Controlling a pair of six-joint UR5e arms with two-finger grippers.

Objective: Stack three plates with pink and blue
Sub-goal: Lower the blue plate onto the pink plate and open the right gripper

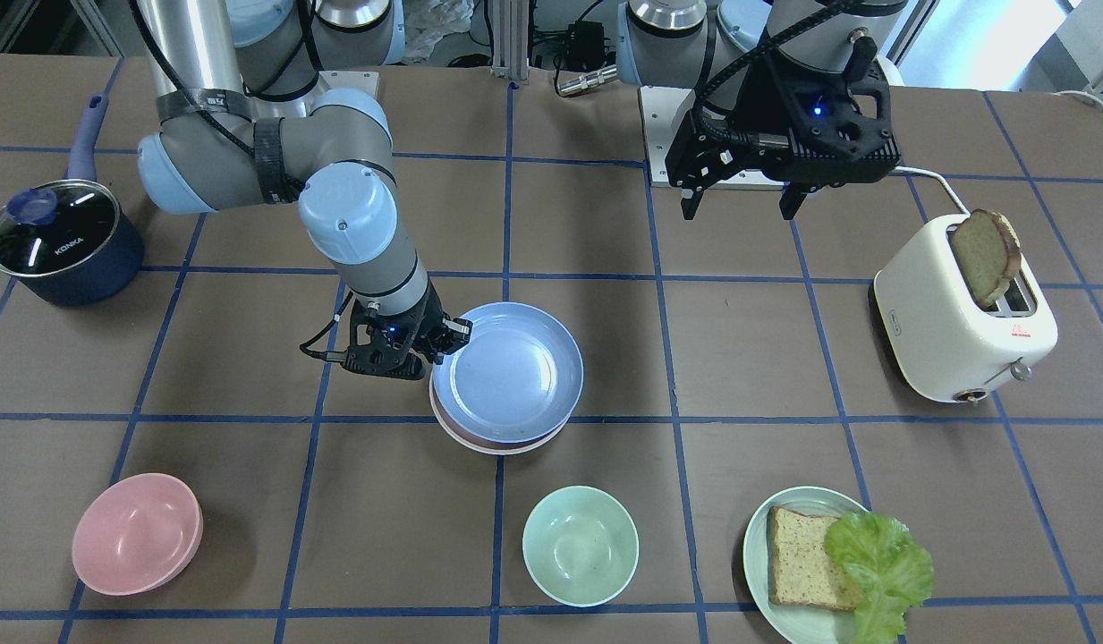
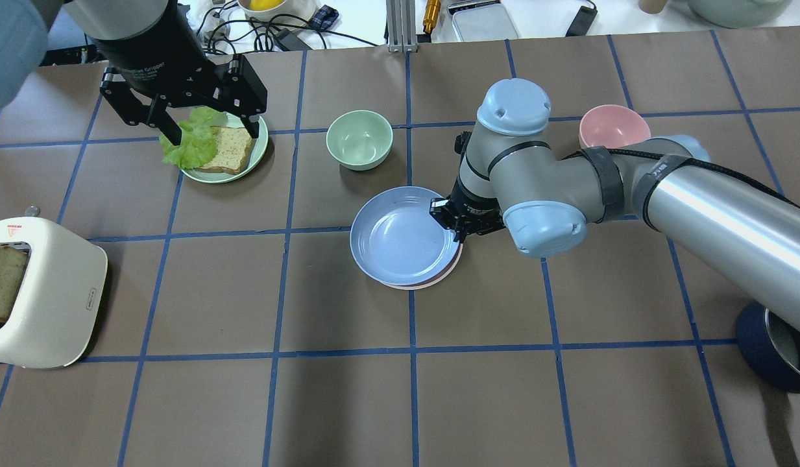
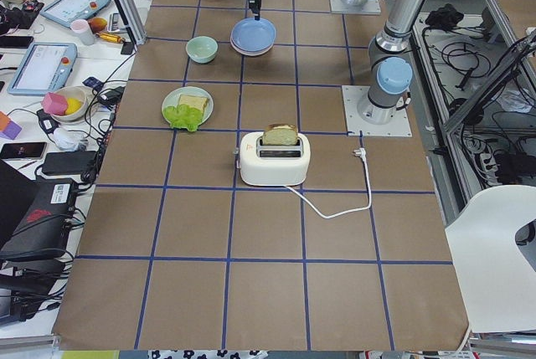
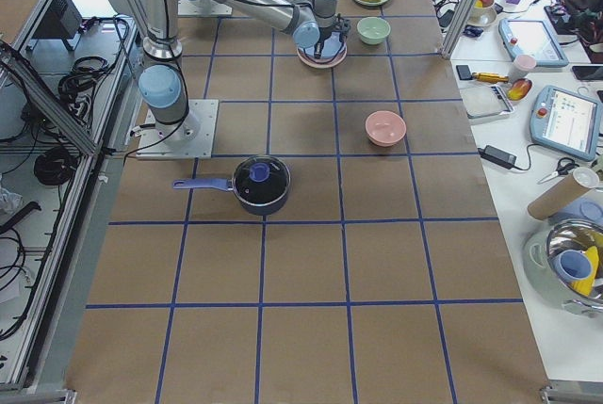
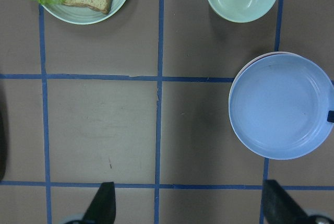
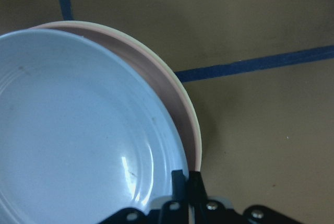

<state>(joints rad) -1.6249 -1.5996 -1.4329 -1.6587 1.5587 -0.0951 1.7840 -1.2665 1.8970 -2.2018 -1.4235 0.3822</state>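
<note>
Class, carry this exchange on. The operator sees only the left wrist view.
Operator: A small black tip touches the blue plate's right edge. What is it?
Observer: It belongs to the right gripper. The right wrist view shows its jaws shut on the rim of the blue plate.
Operator: What lies under that plate?
Observer: A pink plate. The blue one sits off-centre on it.
Operator: Is there anything beyond my frame?
Observer: A toaster with bread sticking out of it stands far to the robot's left.
</note>
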